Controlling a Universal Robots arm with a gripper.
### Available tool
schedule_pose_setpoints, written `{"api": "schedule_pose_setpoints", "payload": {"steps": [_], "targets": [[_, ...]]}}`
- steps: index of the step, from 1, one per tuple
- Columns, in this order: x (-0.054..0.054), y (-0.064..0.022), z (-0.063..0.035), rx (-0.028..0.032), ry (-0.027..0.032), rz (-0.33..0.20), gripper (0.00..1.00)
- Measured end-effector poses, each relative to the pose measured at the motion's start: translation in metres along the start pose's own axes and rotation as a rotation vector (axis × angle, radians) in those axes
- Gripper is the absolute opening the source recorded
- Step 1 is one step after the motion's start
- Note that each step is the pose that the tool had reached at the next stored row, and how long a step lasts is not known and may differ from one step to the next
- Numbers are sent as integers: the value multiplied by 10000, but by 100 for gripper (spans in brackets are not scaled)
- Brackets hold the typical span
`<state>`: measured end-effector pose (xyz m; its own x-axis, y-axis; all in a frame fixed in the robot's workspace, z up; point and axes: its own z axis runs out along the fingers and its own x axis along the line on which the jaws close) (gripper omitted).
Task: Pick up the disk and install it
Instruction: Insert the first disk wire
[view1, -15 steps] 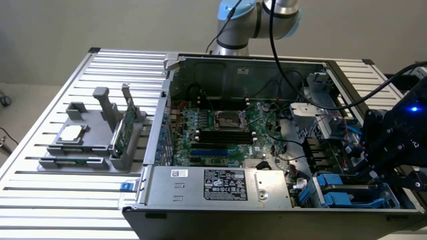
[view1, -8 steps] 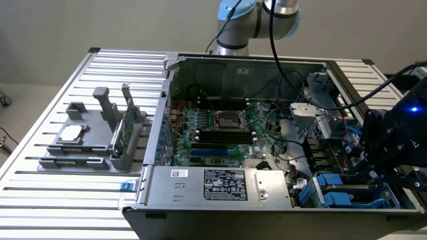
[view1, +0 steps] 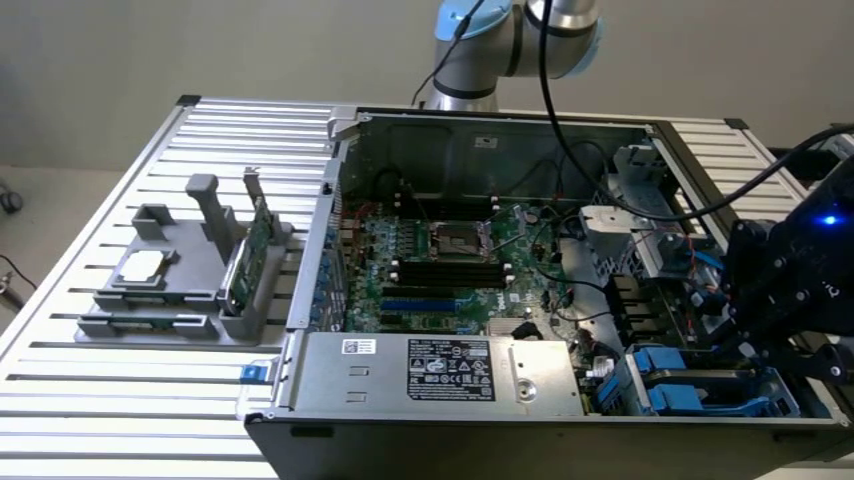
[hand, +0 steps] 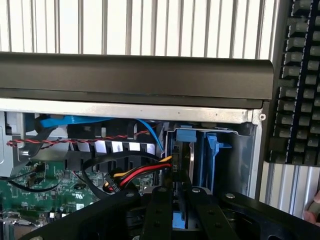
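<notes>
The disk (hand: 181, 165) shows edge-on as a thin dark slab framed by its blue carrier. It stands upright in the drive bay (hand: 210, 150) at a corner of the open computer case. My gripper (hand: 176, 202) is right over it, with the black fingers (hand: 156, 210) shut on the disk's blue-edged end. In the exterior view the gripper (view1: 754, 345) hangs over the blue drive bay (view1: 687, 390) at the case's near corner on that view's right. The disk's edge shows there between the blue carrier parts.
The open case (view1: 441, 370) holds the motherboard (view1: 441, 270), a power supply and loose red, yellow and black cables (hand: 135, 175) beside the bay. A grey fixture (view1: 174, 300) on the exterior view's left carries a green card (view1: 247, 255) and a silver chip (view1: 144, 265). A keyboard (hand: 300, 85) lies outside the case.
</notes>
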<state>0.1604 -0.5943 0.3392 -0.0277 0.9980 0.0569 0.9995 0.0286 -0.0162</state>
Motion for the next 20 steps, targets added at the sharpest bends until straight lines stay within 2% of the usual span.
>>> {"api": "schedule_pose_setpoints", "payload": {"steps": [20], "targets": [[-6, 0, 17, -34, 8, 598, 17]]}}
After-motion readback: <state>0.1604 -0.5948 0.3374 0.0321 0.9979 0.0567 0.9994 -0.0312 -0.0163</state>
